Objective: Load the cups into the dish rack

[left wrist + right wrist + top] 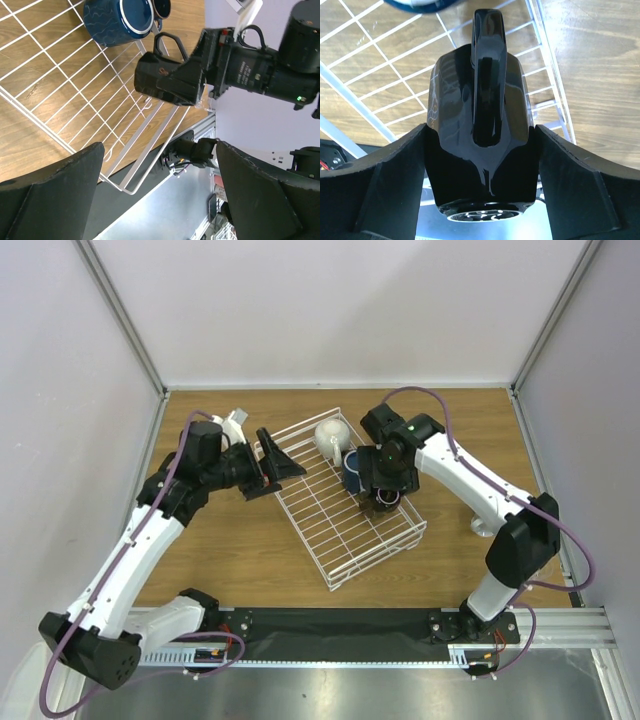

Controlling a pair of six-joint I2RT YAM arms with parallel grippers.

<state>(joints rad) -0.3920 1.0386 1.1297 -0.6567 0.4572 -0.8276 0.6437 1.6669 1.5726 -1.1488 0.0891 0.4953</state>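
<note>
The white wire dish rack (335, 530) lies slantwise mid-table. A cream-white mug (330, 437) and a navy blue mug (352, 472) stand at its far end. My right gripper (383, 497) is shut on a black mug (480, 100), its handle toward the wrist camera, held just above the rack's grid (370, 80). The left wrist view shows the black mug (167, 75) tilted over the rack wires (60, 100), near the navy mug (117, 20). My left gripper (280, 467) is open and empty (157, 150) at the rack's left edge. Another dark mug is beside the navy mug.
A small pale object (484, 529) sits on the table at the right, partly hidden behind the right arm. Enclosure walls stand on the left, back and right. The arm bases and a metal rail (330, 625) run along the near edge.
</note>
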